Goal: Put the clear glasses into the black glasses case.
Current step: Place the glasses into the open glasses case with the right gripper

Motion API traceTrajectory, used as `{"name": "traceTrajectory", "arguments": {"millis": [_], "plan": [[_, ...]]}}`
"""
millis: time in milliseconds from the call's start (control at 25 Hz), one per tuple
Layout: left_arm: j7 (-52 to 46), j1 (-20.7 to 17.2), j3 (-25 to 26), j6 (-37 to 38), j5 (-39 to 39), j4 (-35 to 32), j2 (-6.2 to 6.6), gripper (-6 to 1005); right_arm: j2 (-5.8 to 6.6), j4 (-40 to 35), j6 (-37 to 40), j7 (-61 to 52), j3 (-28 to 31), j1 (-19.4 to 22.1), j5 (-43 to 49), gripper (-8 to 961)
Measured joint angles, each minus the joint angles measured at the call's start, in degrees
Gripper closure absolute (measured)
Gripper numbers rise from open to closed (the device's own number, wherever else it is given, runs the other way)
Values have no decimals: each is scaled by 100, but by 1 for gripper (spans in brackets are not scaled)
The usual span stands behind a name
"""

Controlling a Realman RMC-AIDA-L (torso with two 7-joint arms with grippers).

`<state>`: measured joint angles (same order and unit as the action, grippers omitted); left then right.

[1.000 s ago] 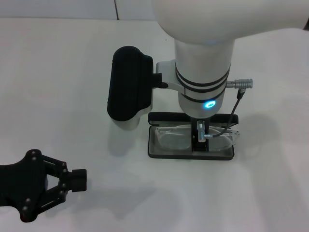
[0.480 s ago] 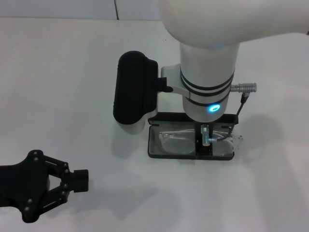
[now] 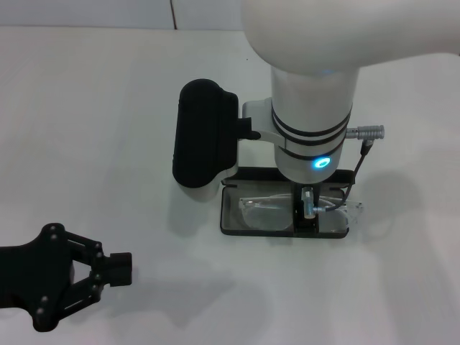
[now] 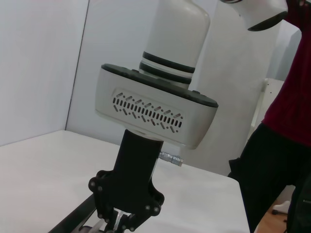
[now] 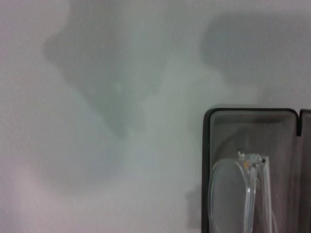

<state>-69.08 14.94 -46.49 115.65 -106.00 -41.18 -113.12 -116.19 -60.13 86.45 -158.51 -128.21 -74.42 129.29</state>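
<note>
Clear glasses (image 3: 267,210) are held over your open black glasses case (image 3: 237,228); right hand (image 3: 305,215) grips them, release and lid-closing apparently remain; left hand (image 3: 108,269), nearly closed, idles near-left.

The black glasses case (image 3: 284,231) lies open on the tabletop (image 3: 93,129), a little right of the middle. The clear glasses (image 3: 262,212) are held over its tray, lengthwise. The right tool (image 3: 305,212) stands directly above the case, over the right half of the glasses. The left tool (image 3: 118,267) rests at the near left, well apart from the case
</note>
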Motion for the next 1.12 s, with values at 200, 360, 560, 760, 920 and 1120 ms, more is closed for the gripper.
{"name": "traceTrajectory", "arguments": {"millis": [200, 360, 560, 760, 920, 1120], "plan": [[14, 4, 0, 1, 0, 50, 0, 889, 0, 0, -35, 18, -52, 0, 18, 850], [41, 9, 0, 1, 0, 58, 0, 888, 0, 1, -38, 22, -62, 0, 26, 849], [47, 5, 0, -1, 1, 58, 0, 887, 0, 2, -46, 46, -64, 0, 32, 848], [52, -8, 0, -3, 1, 66, 0, 887, 0, 1, -59, 64, -64, 4, 41, 848], [53, -9, 0, -6, 1, 66, 0, 886, 0, 1, -61, 71, -64, 13, 102, 847], [53, -1, 0, -9, 0, 75, 0, 886, 0, -5, -62, 73, -64, 15, 108, 846]]}}
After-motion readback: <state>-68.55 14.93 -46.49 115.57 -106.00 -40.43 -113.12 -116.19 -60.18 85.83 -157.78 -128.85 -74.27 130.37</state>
